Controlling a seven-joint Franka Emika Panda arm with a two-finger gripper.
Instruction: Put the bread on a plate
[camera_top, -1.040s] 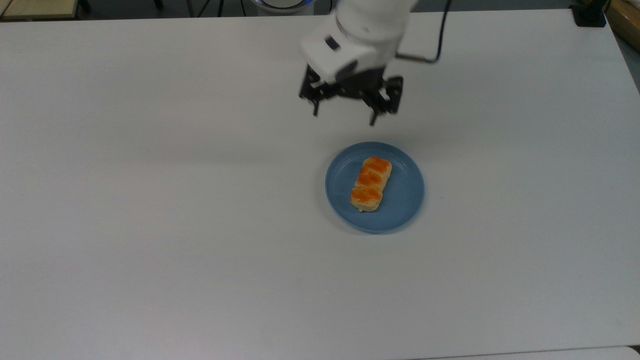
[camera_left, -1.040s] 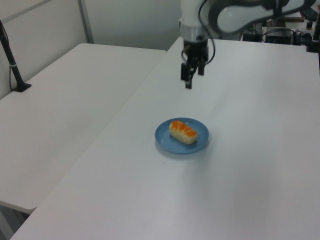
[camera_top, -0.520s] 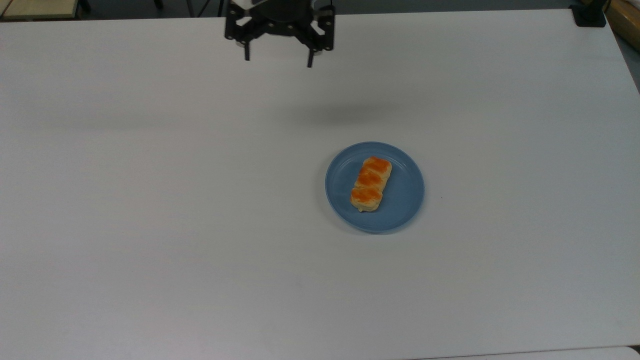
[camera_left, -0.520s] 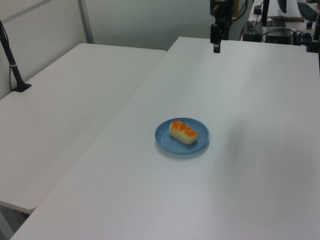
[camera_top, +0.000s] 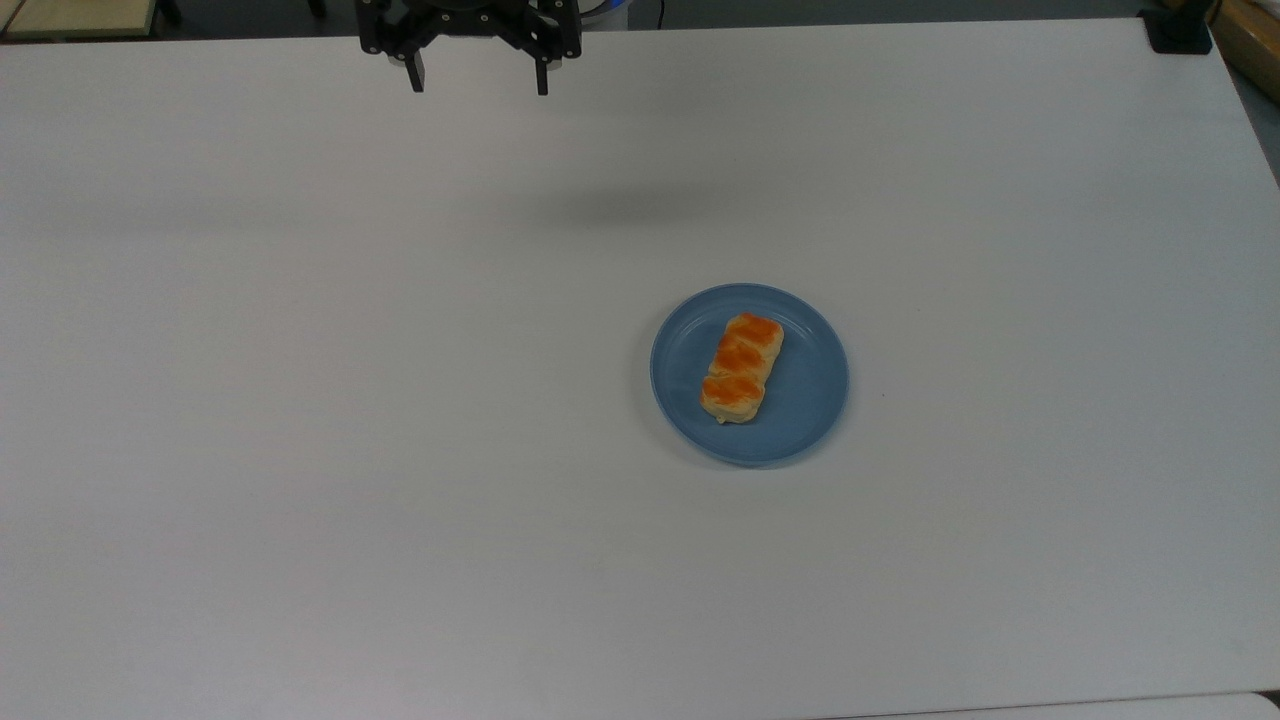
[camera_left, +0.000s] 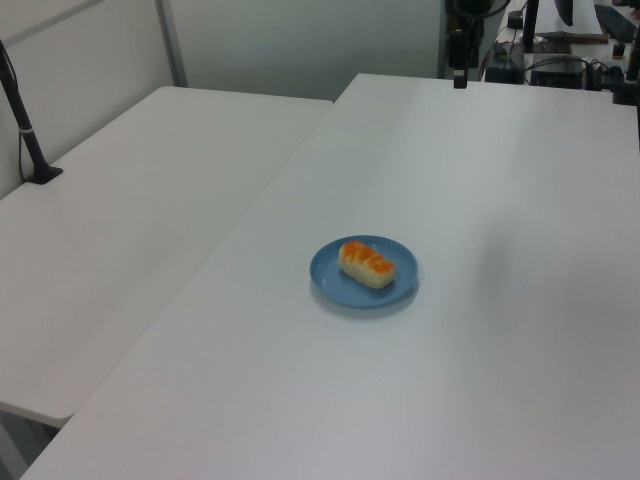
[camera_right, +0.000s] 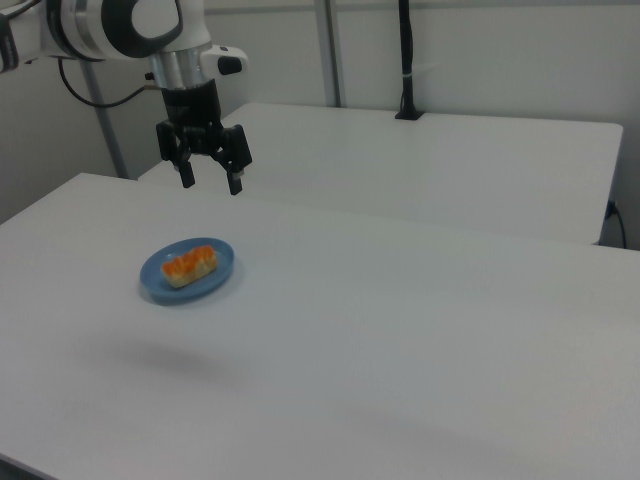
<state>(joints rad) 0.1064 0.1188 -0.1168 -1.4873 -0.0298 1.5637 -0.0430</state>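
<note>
Top view, left to right: gripper (camera_top: 478, 80) at the far table edge, high up, fingers spread wide with nothing between them. A second ago it hung just beyond the plate's far rim; half a second ago it was already nearer the far edge; now it is further toward the top view's left. Well down and to the top view's right of it sits the plate (camera_top: 810, 400), with the bread (camera_top: 741, 367) lying flat inside the rim, slightly askew, unmoved across all three moments.

Reading: release is done and the arm is retreating. Task looks complete.

Materials: bread a pale-yellow oblong, three glazed orange-brown bumps, soft-looking. Plate round, shallow, smooth light blue, raised rim. Table (camera_top: 300, 400) matte white, flat. Gripper black, angular, two thin fingertips; white arm above it in the right view.
</note>
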